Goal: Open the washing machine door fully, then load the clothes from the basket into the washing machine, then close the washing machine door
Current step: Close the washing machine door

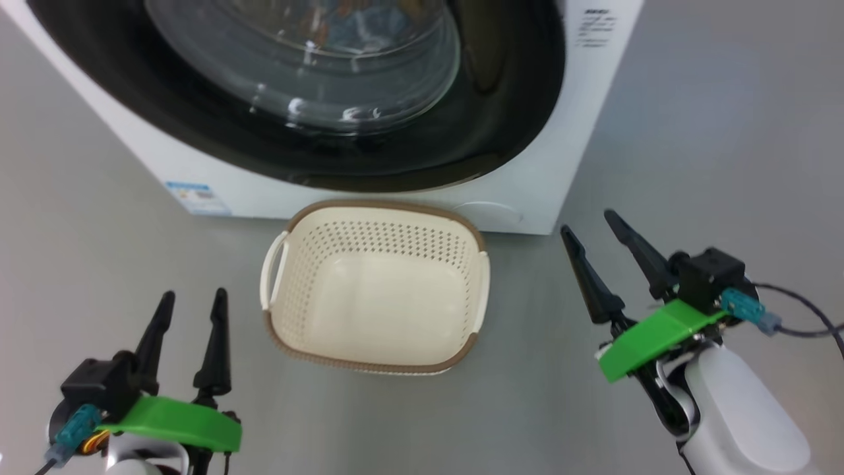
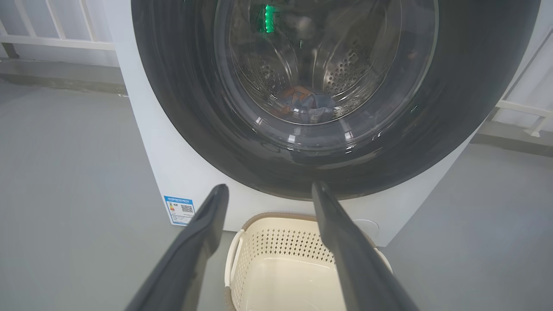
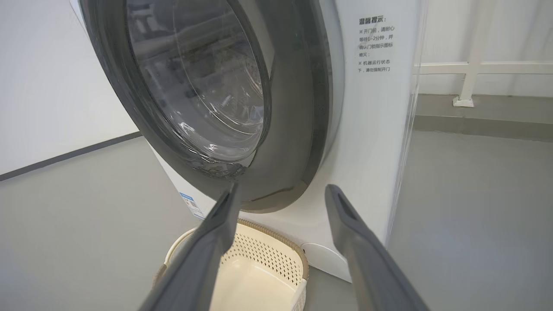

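Note:
The washing machine (image 1: 560, 165) stands ahead with its door (image 1: 369, 152) lying shut against the front, black rim around a clear glass bowl. Through the glass, the clothes (image 2: 307, 103) lie at the bottom of the steel drum. The basket (image 1: 376, 290) sits on the floor right before the machine with nothing in it. My left gripper (image 1: 191, 300) is open at the lower left, apart from the basket. My right gripper (image 1: 593, 227) is open at the right, beside the machine's lower corner, holding nothing. The door (image 3: 207, 103) and basket (image 3: 259, 276) also show beyond my right gripper's fingers.
Grey floor (image 1: 99, 277) surrounds the machine and basket. A blue label (image 1: 198, 198) sits at the machine's lower left corner and a round filter cover (image 1: 491, 214) at the lower right. White railing (image 3: 471, 69) stands behind the machine.

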Controlling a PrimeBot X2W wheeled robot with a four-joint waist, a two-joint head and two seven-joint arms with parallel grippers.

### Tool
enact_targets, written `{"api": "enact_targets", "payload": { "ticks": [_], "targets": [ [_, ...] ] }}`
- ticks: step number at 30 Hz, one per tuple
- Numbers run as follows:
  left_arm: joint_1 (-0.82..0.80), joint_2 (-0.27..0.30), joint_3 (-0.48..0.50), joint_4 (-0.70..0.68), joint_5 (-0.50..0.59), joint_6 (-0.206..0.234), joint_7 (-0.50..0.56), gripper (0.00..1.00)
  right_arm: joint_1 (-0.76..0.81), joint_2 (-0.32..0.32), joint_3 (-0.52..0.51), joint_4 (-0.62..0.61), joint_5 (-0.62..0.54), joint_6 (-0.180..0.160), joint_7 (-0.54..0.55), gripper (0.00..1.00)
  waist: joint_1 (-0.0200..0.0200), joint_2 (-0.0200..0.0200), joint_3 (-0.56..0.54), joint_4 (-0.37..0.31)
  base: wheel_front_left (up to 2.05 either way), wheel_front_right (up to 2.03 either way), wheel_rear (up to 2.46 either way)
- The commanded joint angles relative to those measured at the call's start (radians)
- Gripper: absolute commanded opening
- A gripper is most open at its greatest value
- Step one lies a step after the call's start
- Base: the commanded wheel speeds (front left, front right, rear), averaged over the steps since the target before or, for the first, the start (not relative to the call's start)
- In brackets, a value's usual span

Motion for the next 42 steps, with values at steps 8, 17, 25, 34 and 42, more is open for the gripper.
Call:
{"api": "enact_targets", "payload": {
  "ticks": [8, 17, 25, 34, 42],
  "targets": [
    [0.049, 0.046, 0.077, 0.003, 0.014, -0.002, -0.006, 1.0, 0.112, 0.016, -0.04, -0.039, 0.001, -0.002, -0.005, 1.0, 0.0, 0.0, -0.099, -0.119, 0.0, 0.0, 0.0],
    [0.1, 0.058, 0.119, 0.008, 0.023, -0.002, -0.006, 1.0, 0.188, 0.002, -0.095, -0.057, -0.005, -0.002, -0.005, 1.0, 0.0, 0.0, -0.142, -0.199, 0.0, 0.0, 0.0],
    [0.131, 0.063, 0.152, 0.008, 0.026, -0.002, -0.006, 1.0, 0.233, -0.011, -0.13, -0.073, -0.011, -0.002, -0.005, 1.0, 0.0, 0.0, -0.164, -0.235, 0.0, 0.0, 0.0],
    [0.181, 0.069, 0.201, 0.003, 0.045, -0.002, -0.006, 1.0, 0.27, -0.022, -0.165, -0.08, -0.011, -0.002, -0.005, 1.0, 0.0, 0.0, -0.181, -0.256, 0.0, 0.0, 0.0],
    [0.208, 0.068, 0.219, -0.009, 0.061, -0.002, -0.006, 1.0, 0.293, -0.017, -0.189, -0.088, -0.015, -0.002, -0.005, 1.0, 0.0, 0.0, -0.184, -0.256, 0.0, 0.0, 0.0]
  ]
}}
